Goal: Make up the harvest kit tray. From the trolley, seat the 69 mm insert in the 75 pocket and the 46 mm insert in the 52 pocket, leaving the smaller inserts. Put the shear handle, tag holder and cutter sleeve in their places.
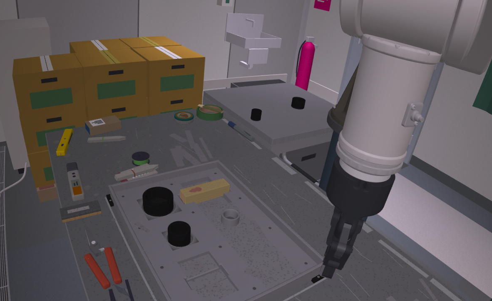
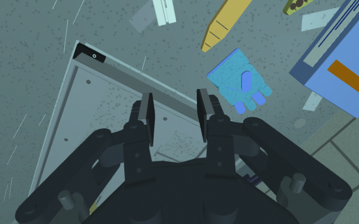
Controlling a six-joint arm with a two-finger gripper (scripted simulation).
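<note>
The large black insert (image 1: 158, 200) sits in the far-left pocket of the grey tray (image 1: 214, 228), and the smaller black insert (image 1: 179, 233) sits in the pocket just nearer. A wooden block (image 1: 204, 190) lies in a recess to the right of the large insert, and a grey ring (image 1: 230, 216) stands on the tray floor near it. My gripper (image 1: 324, 271) (image 2: 175, 117) hangs over the tray's near right corner by a black corner clip (image 1: 317, 278) (image 2: 89, 53); it is open and holds nothing. Two small black inserts (image 1: 256, 114) (image 1: 298, 102) stand on the trolley behind.
Cardboard boxes (image 1: 109, 80) are stacked behind the bench, with the trolley (image 1: 274, 112) to their right. Tape rolls, a pen, red-handled shears (image 1: 102, 265) and small tools litter the bench behind and left of the tray. A blue glove (image 2: 239, 82), a yellow tag and a blue box lie beyond the tray corner.
</note>
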